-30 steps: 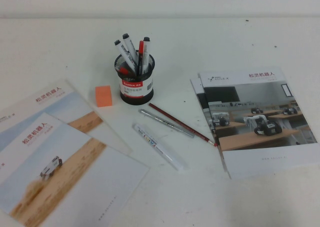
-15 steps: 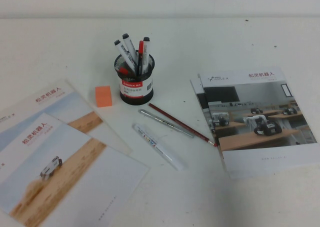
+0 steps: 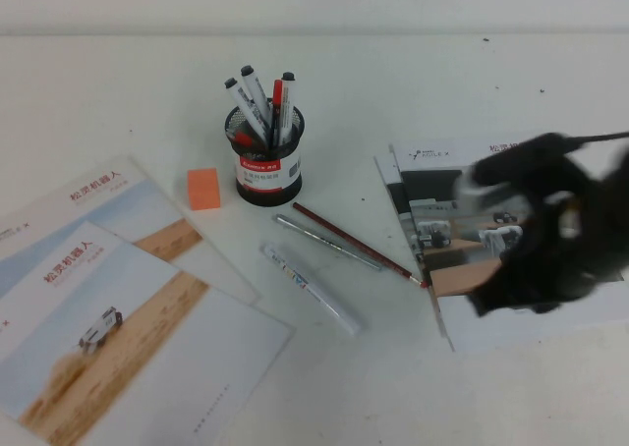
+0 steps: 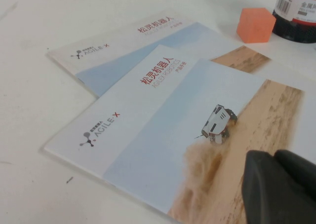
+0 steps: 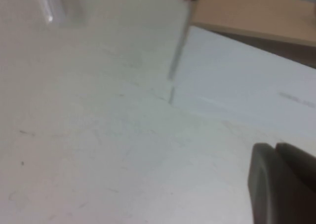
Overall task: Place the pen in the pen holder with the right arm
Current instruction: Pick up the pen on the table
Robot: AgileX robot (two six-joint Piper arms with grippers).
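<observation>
The pen (image 3: 313,289), a thick white marker, lies flat on the table in front of the pen holder (image 3: 267,171). The holder is a black mesh cup with a red-and-white label and holds several markers. Its base shows in the left wrist view (image 4: 298,12). My right gripper (image 3: 491,294) hangs blurred over the right brochures, well to the right of the pen, shut and empty (image 5: 274,147). The pen's pale end shows in the right wrist view (image 5: 47,7). My left gripper (image 4: 274,155) is shut and empty above the left brochures, out of the high view.
A slim silver pen (image 3: 326,242) and a thin red pencil (image 3: 359,244) lie between the holder and the marker. An orange eraser (image 3: 203,188) sits left of the holder. Two brochures (image 3: 118,318) lie at the left and two (image 3: 432,171) at the right.
My right arm has swung into the high view from the right and now covers much of the right brochures. Nothing on the table has moved.
</observation>
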